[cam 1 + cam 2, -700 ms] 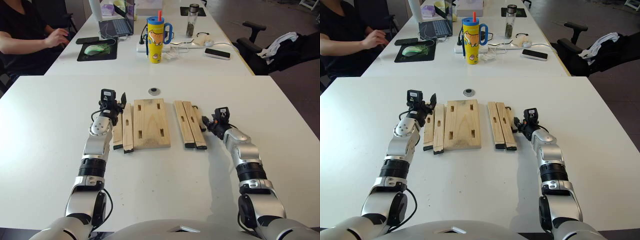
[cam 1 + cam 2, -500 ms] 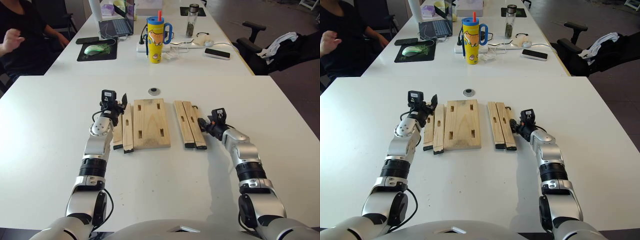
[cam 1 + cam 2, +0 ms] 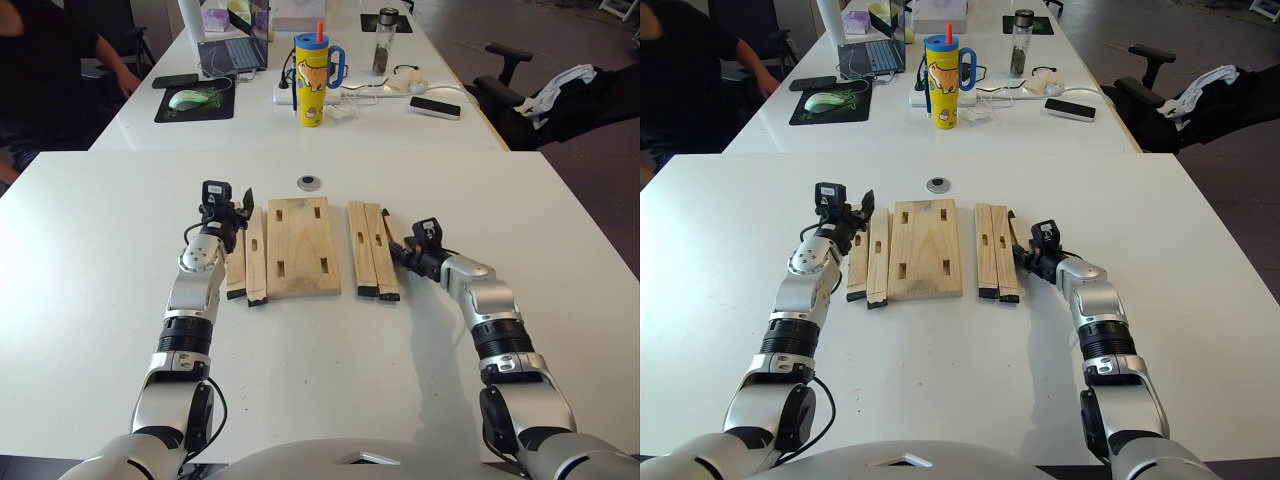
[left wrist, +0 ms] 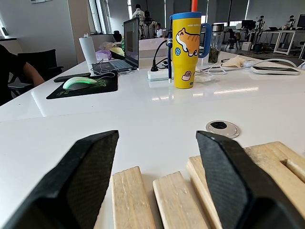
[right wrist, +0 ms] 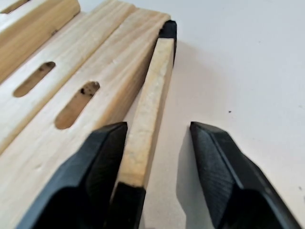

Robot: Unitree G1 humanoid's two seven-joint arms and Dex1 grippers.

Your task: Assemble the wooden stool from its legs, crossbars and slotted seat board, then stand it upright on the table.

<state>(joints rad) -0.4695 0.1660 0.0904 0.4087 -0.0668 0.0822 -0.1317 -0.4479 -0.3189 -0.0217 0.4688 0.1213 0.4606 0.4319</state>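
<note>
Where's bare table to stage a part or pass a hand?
Free: the table between the arms, nearer than the seat board, and outside either arm. Crowded: the row from left gripper across left slats and right slats to right gripper.

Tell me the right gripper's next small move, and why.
Probably close the right gripper on the thin wooden bar: its open jaws straddle that bar's end, beside the slotted legs, so a grasp looks ready.
</note>
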